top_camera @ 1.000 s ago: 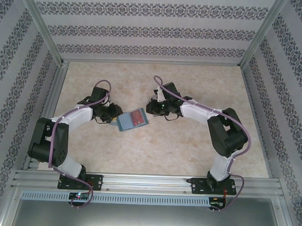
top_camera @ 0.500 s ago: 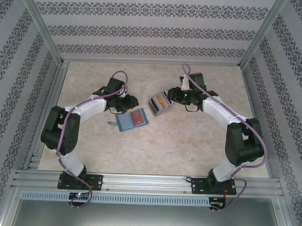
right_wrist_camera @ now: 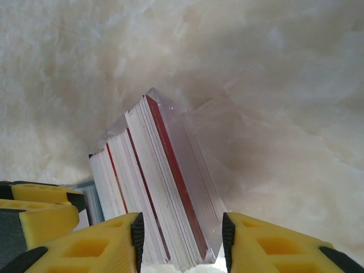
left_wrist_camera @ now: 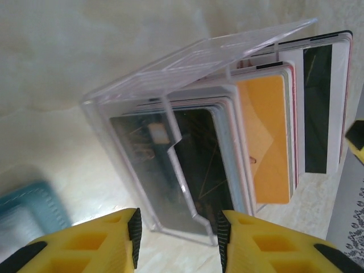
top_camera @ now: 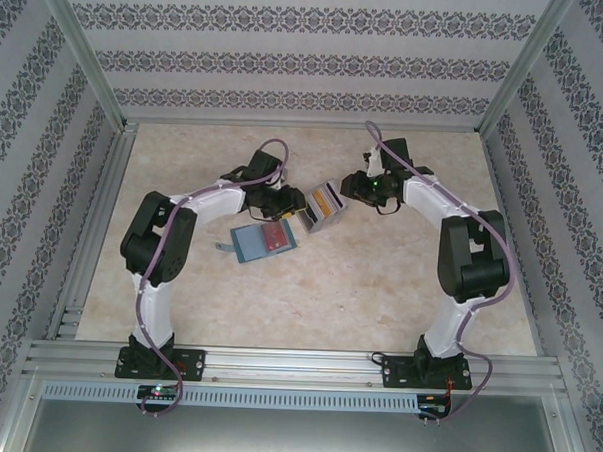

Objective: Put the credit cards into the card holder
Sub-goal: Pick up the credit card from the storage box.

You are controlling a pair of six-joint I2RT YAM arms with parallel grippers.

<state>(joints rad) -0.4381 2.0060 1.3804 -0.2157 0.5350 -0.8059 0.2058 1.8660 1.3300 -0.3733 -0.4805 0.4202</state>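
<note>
Top external view: two grippers flank the clear tray (top_camera: 322,205) of credit cards (left_wrist_camera: 267,136), with the card holder (top_camera: 264,241) nearby on the table (top_camera: 379,289).
The left gripper (left_wrist_camera: 178,227) has its jaws parted around the tray's near end and looks onto the cards' broad faces. The right gripper (right_wrist_camera: 181,233), also parted, meets the same stack edge-on from the far side. Neither clearly pinches anything. The teal card holder lies flat just on the near side of the left gripper, a reddish card (top_camera: 272,235) showing on it, so the left arm is the nearer one for the carry. Half a second earlier the left gripper was further left, short of the tray. It has since come up to it, while the tray and card holder lie where they did.
</note>
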